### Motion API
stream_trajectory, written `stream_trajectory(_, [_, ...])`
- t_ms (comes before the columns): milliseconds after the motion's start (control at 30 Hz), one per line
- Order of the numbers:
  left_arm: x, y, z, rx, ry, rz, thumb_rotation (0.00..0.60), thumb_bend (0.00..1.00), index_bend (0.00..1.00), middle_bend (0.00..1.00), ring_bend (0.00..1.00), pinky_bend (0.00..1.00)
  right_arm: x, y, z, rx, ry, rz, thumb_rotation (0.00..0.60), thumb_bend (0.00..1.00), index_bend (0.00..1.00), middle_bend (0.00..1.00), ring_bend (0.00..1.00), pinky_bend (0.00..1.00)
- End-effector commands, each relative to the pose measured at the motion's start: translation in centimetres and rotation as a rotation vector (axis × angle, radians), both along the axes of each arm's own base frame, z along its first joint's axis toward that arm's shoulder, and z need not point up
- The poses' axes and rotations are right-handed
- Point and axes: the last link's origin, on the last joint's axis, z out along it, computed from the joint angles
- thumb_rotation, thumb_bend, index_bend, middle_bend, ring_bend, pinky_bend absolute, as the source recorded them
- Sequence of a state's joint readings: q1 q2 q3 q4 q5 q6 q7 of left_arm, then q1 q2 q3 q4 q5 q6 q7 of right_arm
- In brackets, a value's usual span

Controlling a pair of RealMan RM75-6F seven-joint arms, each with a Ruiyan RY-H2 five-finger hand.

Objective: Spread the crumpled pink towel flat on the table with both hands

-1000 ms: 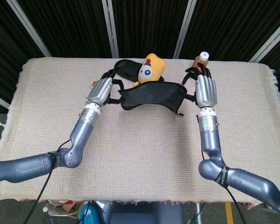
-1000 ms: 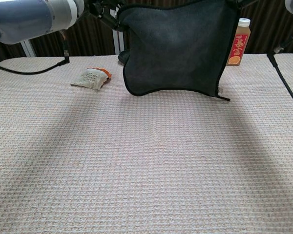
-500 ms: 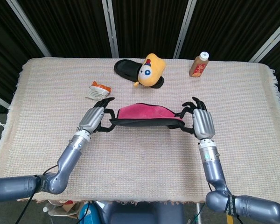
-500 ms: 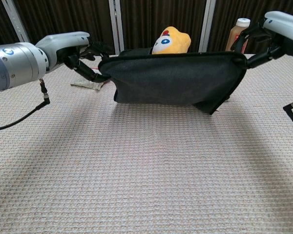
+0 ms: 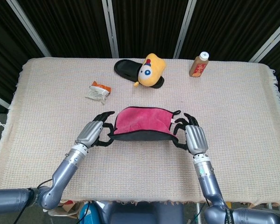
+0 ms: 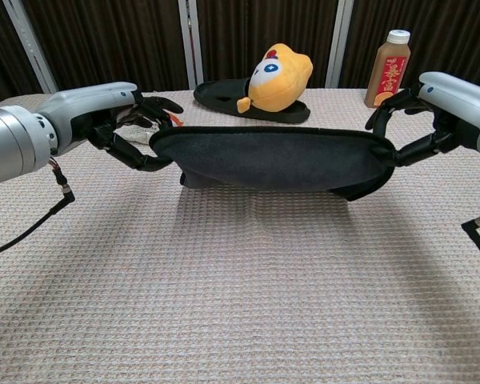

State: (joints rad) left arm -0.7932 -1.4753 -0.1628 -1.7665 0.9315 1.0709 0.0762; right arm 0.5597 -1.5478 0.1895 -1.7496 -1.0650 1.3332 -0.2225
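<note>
The towel (image 5: 142,122), pink on top with a black underside (image 6: 280,156), is stretched out between my two hands at the middle of the table. It lies nearly level, pink side up, sagging slightly; in the chest view it hangs just above the table cloth. My left hand (image 5: 91,132) pinches its left edge, and in the chest view the same left hand (image 6: 116,128) has fingers curled onto the hem. My right hand (image 5: 193,137) grips the right edge, with the same right hand (image 6: 444,116) seen in the chest view.
Behind the towel lie a black slipper (image 5: 126,70) with a yellow plush toy (image 5: 151,70) on it, a brown bottle (image 5: 199,64) at the back right, and a small snack packet (image 5: 98,91) at the back left. A woven beige cloth (image 5: 140,177) covers the table.
Both hands drew back from the far side toward me and came down. The towel went from hanging upright, black side facing me, to nearly level with the pink side up.
</note>
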Motion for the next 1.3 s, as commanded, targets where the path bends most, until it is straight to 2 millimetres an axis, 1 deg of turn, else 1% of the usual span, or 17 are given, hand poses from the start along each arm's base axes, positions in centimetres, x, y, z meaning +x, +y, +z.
stream_trajectory(33, [-0.1, -0.5, -0.1, -0.008, 0.001, -0.006, 0.600, 0.51, 0.67, 0.04, 0.00, 0.00, -0.1, 0.4, -0.1, 0.007, -0.004, -0.001, 0.600, 0.64, 0.73, 0.33, 0.10, 0.11])
stream_trajectory(300, [-0.3, -2.3, -0.2, -0.029, 0.005, -0.029, 0.600, 0.51, 0.67, 0.05, 0.00, 0.00, -0.6, 2.4, -1.0, 0.040, -0.003, 0.014, 0.600, 0.64, 0.73, 0.33, 0.10, 0.11])
stream_trajectory(600, [-1.7, -3.8, -0.5, -0.051, 0.015, -0.025, 0.600, 0.51, 0.67, 0.05, 0.00, 0.00, -0.9, 4.5, -2.5, 0.073, 0.003, 0.022, 0.600, 0.64, 0.73, 0.33, 0.10, 0.11])
stream_trajectory(967, [-3.3, -4.6, -0.9, -0.074, 0.024, -0.019, 0.600, 0.51, 0.67, 0.05, 0.00, 0.00, -1.3, 5.7, -4.0, 0.097, 0.027, 0.020, 0.600, 0.64, 0.73, 0.33, 0.10, 0.11])
stream_trajectory(1300, [-3.8, -4.8, -1.8, -0.114, 0.036, -0.027, 0.600, 0.50, 0.65, 0.04, 0.00, 0.00, -1.1, 6.3, -4.8, 0.108, 0.045, 0.029, 0.600, 0.64, 0.72, 0.33, 0.10, 0.11])
